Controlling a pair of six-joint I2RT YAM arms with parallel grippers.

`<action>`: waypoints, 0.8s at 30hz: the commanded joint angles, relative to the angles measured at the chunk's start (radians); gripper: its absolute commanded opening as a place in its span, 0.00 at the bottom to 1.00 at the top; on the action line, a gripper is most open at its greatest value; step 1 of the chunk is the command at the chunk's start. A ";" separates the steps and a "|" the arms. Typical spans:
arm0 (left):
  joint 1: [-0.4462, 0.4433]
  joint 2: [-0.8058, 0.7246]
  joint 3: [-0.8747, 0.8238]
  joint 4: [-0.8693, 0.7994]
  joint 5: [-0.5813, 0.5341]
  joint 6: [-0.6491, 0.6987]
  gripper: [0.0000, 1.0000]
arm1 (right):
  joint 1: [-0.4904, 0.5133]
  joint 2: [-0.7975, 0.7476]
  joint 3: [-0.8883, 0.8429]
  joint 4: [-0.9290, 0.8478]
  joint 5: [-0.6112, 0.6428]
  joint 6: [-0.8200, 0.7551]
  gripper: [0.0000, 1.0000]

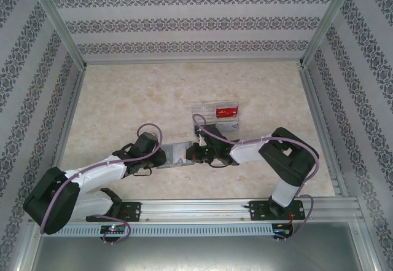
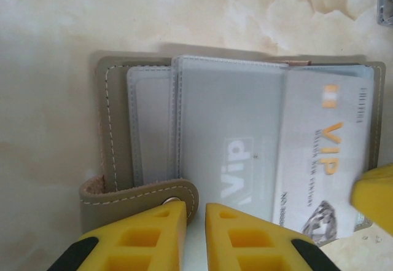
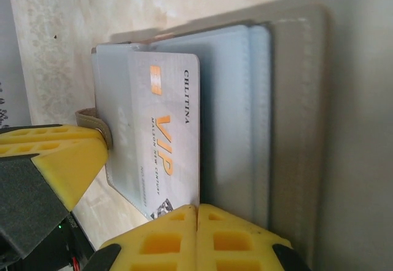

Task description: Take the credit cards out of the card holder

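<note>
Arm bases (image 1: 116, 211) sit nearest; beyond them the left gripper (image 1: 161, 158) and right gripper (image 1: 195, 154) flank the soft grey card holder (image 1: 178, 155).

Left wrist: ribbed yellow fingers (image 2: 144, 237) nearly together, seemingly nipping its stitched edge.

Right wrist: jaws clamped on the glossy white card (image 3: 166, 136), which is half out of its clear sleeve. Next, I'd judge, a straight pull.

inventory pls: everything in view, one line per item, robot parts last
card holder: 1, grey-beige, open on the table between the grippers
VIP card: 1, silver-white with orange lettering, partly out of a holder sleeve
red card: 1, red, in the clear tray
clear tray: 1, transparent, beyond the holder
table: 1, cream marbled, under everything
left gripper: 1, yellow fingers, pinching the card holder's strap edge
right gripper: 1, yellow fingers, shut on the VIP card's end
</note>
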 commanded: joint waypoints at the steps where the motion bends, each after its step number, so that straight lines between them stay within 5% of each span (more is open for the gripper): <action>1: 0.006 -0.005 -0.003 -0.119 -0.011 -0.004 0.19 | -0.025 -0.090 -0.027 -0.044 -0.012 -0.051 0.00; 8: 0.007 -0.109 -0.011 -0.102 0.035 0.009 0.24 | -0.038 -0.328 0.020 -0.363 0.083 -0.274 0.00; 12: 0.008 -0.198 -0.033 -0.080 0.053 0.057 0.31 | -0.024 -0.434 0.150 -0.697 0.333 -0.510 0.00; 16: 0.008 -0.289 -0.080 -0.045 0.056 0.086 0.63 | -0.002 -0.471 0.257 -0.865 0.540 -0.793 0.00; 24: 0.007 -0.436 -0.126 -0.042 0.071 0.077 0.94 | 0.012 -0.445 0.314 -0.916 0.712 -1.338 0.00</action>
